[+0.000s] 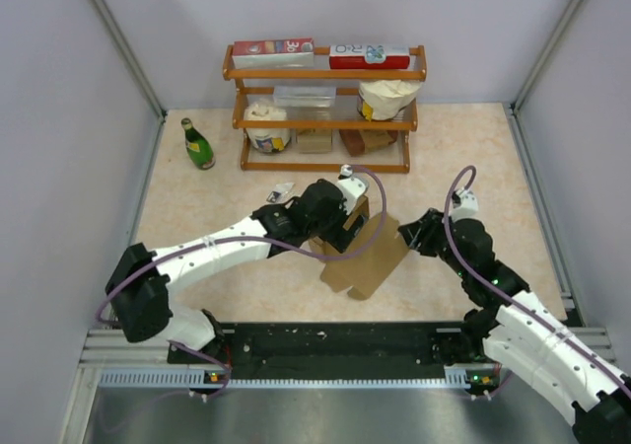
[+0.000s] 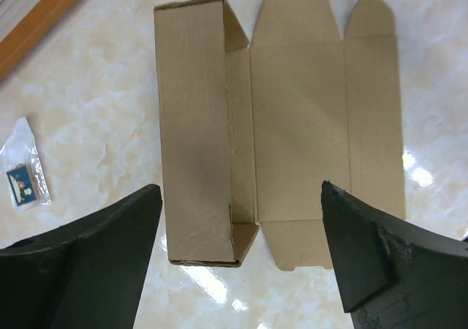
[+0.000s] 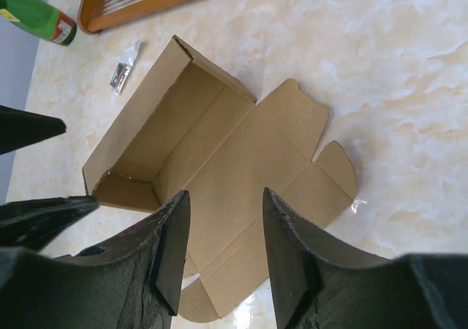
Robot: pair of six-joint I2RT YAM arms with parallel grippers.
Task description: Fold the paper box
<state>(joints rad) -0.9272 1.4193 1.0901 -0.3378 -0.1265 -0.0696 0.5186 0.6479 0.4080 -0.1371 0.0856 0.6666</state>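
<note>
Left arm's stretched diagonally across the table (image 1: 197,207), with the left gripper (image 2: 240,188) pointing down over the paper box (image 2: 292,124), jaws spread wide and gripping nothing. Right arm's bent in from the right side. The right gripper (image 3: 224,194) is angled at the box's flat flaps, jaws partly apart and empty. Box lies mid-table, one end folded up.

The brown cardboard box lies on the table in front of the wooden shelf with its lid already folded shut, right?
Not shut. The paper box lies on the table in front of the wooden shelf, but the right wrist view shows its lid panel lying flat and open beside the raised walls.
</note>
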